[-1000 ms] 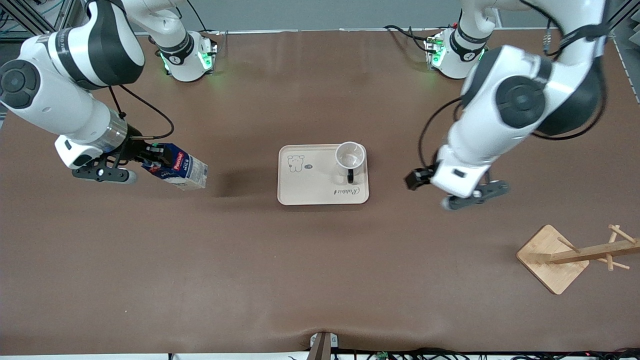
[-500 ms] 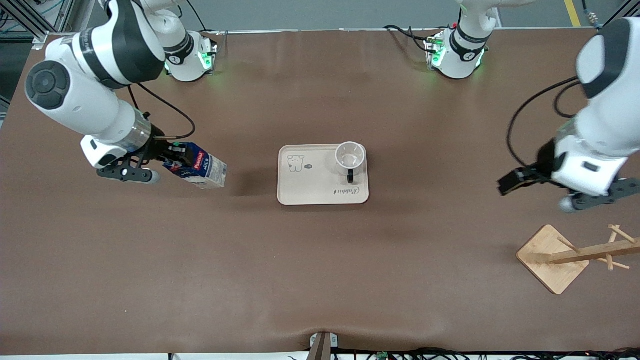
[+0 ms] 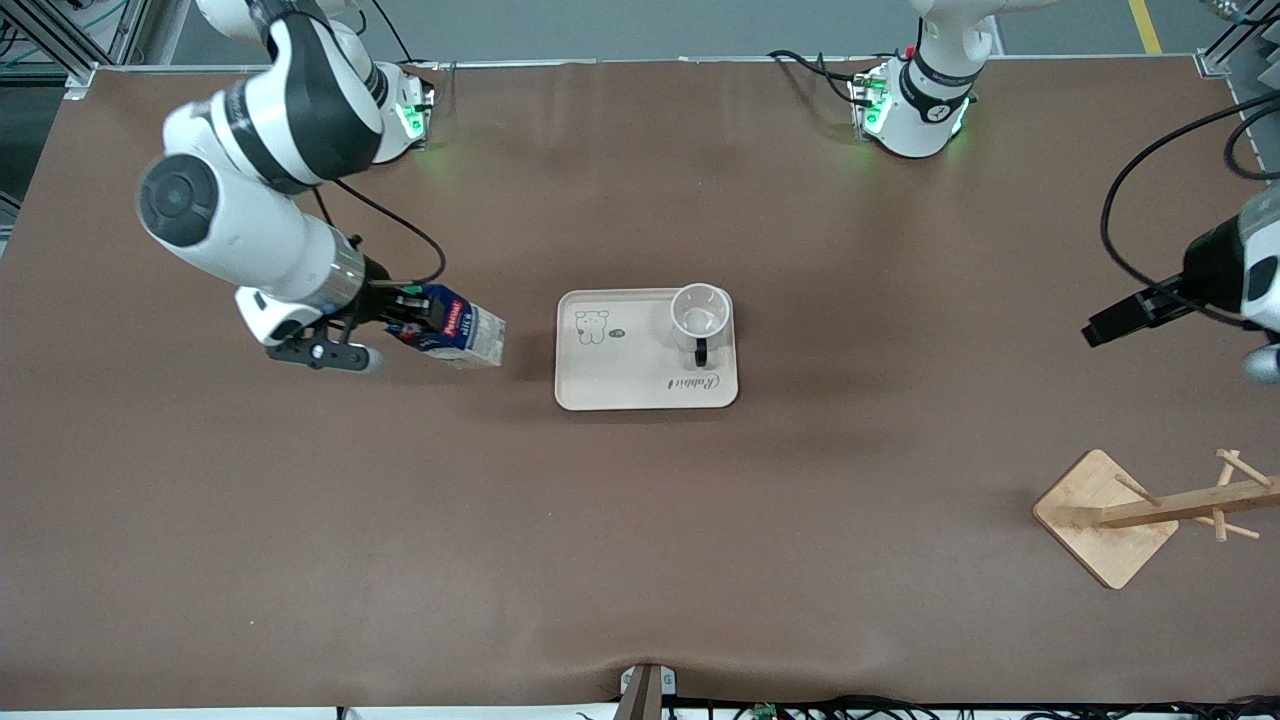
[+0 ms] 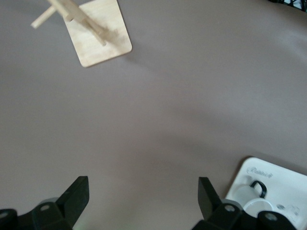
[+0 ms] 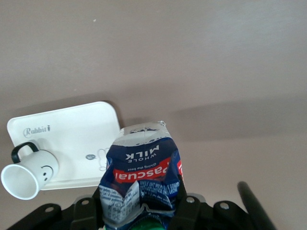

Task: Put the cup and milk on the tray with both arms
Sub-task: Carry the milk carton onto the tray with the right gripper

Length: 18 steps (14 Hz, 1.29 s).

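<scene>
**Milk carton in transit to the tray**

You have the right gripper clamped on the cap end of the milk carton, which hangs tilted in the air over the desk, just short of the tray's short edge toward the right arm's end. Holding it by the top leaves the pale base free to set down flat.

The white smiley mug stands upright on the cream tray, in the corner toward the left arm's base, handle pointing at the front camera. That placement leaves the half of the tray with the animal drawing bare, presumably for the carton.

The left gripper is empty, fingers spread wide, raised over bare desk between the tray and the wooden mug stand. Treat this arm as waiting, clear of the tray.
</scene>
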Motion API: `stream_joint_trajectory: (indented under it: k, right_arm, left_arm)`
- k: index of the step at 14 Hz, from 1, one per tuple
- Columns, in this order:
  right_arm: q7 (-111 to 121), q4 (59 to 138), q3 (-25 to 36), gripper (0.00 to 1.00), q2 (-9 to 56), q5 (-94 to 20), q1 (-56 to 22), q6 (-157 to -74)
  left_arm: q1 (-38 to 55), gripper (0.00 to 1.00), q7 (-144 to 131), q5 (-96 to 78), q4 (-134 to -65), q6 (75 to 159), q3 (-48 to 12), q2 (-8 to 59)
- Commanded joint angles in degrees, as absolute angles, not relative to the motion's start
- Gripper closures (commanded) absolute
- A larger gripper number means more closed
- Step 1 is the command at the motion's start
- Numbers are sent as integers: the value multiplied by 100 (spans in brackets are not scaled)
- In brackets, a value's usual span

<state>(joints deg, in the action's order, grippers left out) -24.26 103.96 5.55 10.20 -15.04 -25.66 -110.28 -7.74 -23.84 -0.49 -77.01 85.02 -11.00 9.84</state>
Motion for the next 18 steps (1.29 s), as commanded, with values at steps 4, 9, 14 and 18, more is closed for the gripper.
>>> stream_joint_trajectory:
  k: [4,9,14,18]
  right_arm:
    - [-4321,9872,615,100,1660,-1820,-3506,-11549]
    - [-4525,9756,615,100,1827,-1092,-3989,-11540]
    - [-5994,9729,606,100,2171,-386,-4535,-11846]
    - [-6021,9765,606,100,2267,-378,-4640,-11874]
  left_arm:
    - [-600,0,-1136,-176,-8392,8139,-575,-7]
    - [-177,0,-1002,-202,-8596,8147,-185,-158]
    - [-97,0,-1002,-193,-8648,8244,-229,-185]
    - [9,0,-1019,-176,-8710,8235,-237,-246]
